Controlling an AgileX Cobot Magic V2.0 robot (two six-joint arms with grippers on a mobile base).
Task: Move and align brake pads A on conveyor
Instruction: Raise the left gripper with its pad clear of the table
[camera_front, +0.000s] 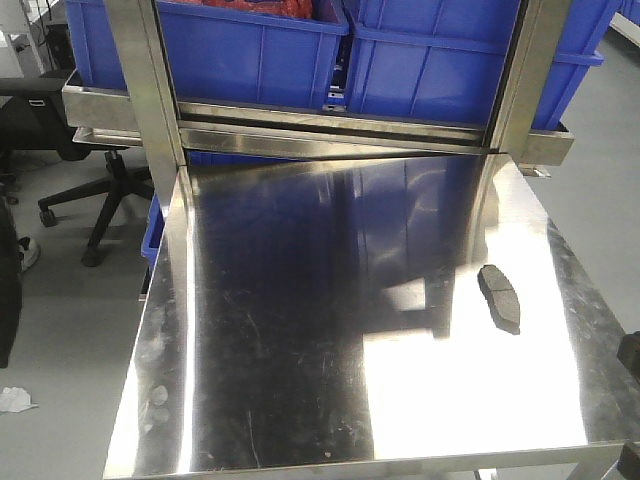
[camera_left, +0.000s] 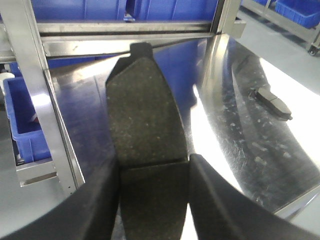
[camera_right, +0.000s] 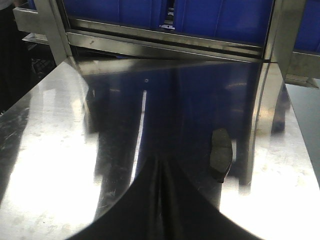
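Noted left hand (camera_left: 154, 163) clamped on a brake pad (camera_left: 142, 110), right hand (camera_right: 161, 165) closed empty, second pad (camera_front: 500, 297) flat on steel worktop (camera_front: 300, 330).

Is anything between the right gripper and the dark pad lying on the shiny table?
No. In the right wrist view, only bare shiny steel table shows between the right gripper and the dark grey curved brake pad.
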